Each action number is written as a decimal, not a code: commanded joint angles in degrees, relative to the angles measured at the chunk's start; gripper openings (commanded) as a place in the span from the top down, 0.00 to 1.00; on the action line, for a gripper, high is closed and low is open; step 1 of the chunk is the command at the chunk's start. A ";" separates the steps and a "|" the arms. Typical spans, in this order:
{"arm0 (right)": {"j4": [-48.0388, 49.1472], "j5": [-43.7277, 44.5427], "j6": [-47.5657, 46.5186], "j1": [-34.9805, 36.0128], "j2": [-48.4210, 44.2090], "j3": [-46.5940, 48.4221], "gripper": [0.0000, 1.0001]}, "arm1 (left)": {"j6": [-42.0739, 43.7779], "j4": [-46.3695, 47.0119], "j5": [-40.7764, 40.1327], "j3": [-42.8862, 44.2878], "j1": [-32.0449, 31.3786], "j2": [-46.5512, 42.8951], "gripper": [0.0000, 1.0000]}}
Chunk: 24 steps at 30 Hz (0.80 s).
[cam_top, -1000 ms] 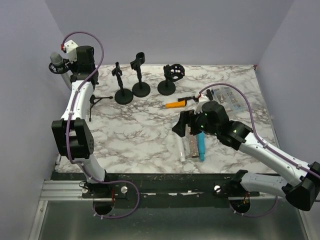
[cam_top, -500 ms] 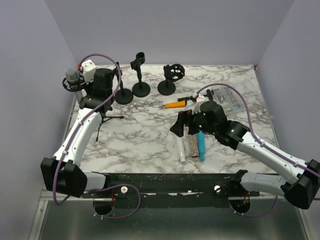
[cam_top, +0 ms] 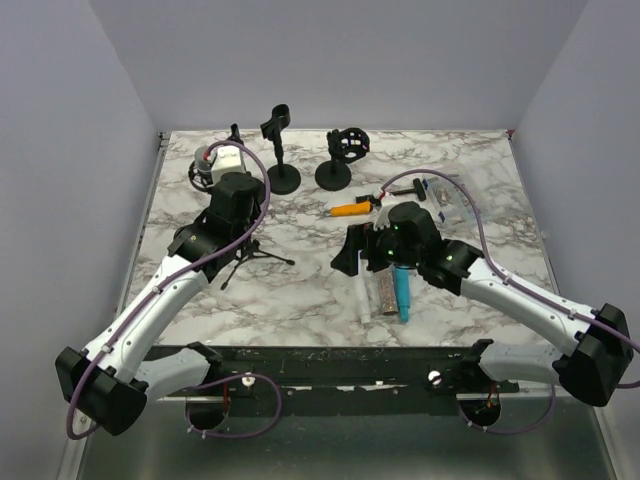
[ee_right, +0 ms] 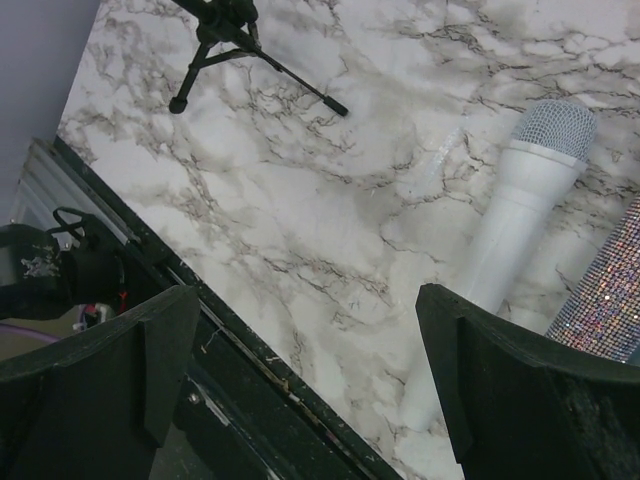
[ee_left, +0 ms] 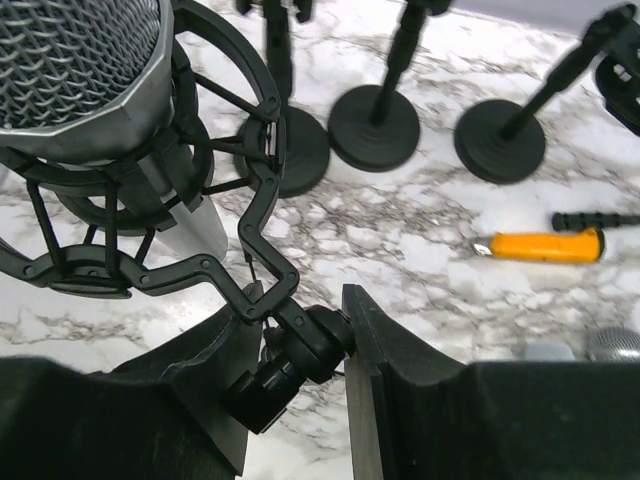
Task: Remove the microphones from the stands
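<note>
A grey mesh-headed microphone [ee_left: 70,50] sits in a black shock mount [ee_left: 215,150] on top of a small tripod stand [cam_top: 252,258]. My left gripper [ee_left: 300,320] is shut on the stand's black swivel joint [ee_left: 305,350], just under the mount. In the top view the left gripper [cam_top: 218,182] holds the stand over the table's left side, with the microphone [cam_top: 203,165] at its far end. My right gripper [cam_top: 350,255] hovers open near mid-table; its fingers [ee_right: 500,380] hold nothing.
A white microphone [cam_top: 363,295], a glittery one [cam_top: 383,290] and a blue one [cam_top: 402,290] lie beside the right gripper. Black round-base stands [cam_top: 282,178] [cam_top: 335,172] stand at the back. Behind the right gripper lie an orange tool [cam_top: 350,209] and a clear case [cam_top: 455,200].
The left arm has swung in from beyond the table's left edge, carrying the stand and microphone rightward over the table. The right arm has barely shifted.
</note>
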 commanded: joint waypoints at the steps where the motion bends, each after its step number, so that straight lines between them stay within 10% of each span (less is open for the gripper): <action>1: 3.27 -2.56 2.10 -0.42 1.13 -0.76 0.00 | 1.18 3.17 4.50 -0.19 -4.45 -1.44 1.00; 24: 1.59 0.18 2.68 -0.33 -0.51 -0.78 0.00 | -0.50 2.13 -7.45 1.39 -11.10 1.61 1.00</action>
